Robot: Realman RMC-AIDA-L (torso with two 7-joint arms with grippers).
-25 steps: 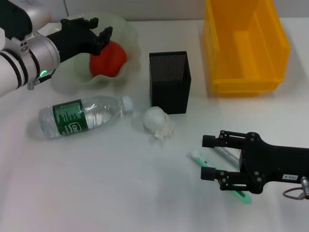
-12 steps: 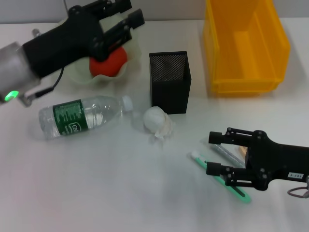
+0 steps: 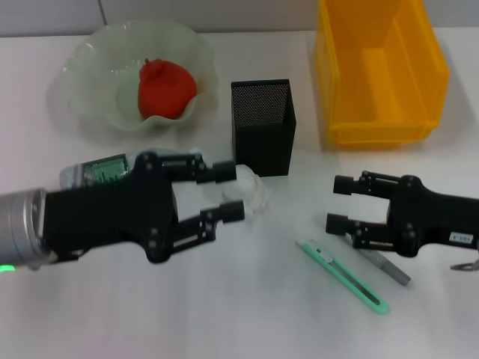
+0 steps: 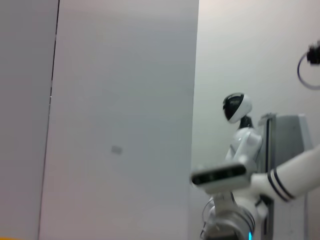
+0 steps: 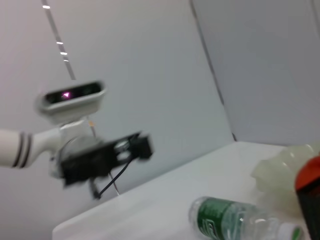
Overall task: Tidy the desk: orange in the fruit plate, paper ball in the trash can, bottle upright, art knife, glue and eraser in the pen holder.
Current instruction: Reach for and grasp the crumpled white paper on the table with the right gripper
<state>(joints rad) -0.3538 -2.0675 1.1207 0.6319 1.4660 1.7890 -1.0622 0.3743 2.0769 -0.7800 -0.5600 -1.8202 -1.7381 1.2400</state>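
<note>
**Operator:** While my left gripper [image 3: 224, 193] has its fingers partly apart, it hangs just over the paper ball [image 3: 253, 188], which sits on the table [image 3: 224, 314] in front of the pen holder [image 3: 263, 127]. My right gripper [image 3: 338, 203] also has its fingers apart, with nothing in them, well above the glue [image 3: 383, 263].

**Spotter:** How will that paper take a grip?

**Operator:** I'd guess it's very light and soft. It should crush a little, so I'd close around its middle and not worry about breaking it.

**Spotter:** And the rest?

**Operator:** The glue and the knife [image 3: 341, 276] lie flat and slim, probably stiff and smooth; I'd pinch each across its width near mid-length. The bottle [image 3: 105, 168] lies on its side, mostly behind my left arm, and looks slippery. The orange [image 3: 166, 87] already sits in the plate [image 3: 86, 75]. The trash can [image 3: 378, 67] stands beyond.
</note>
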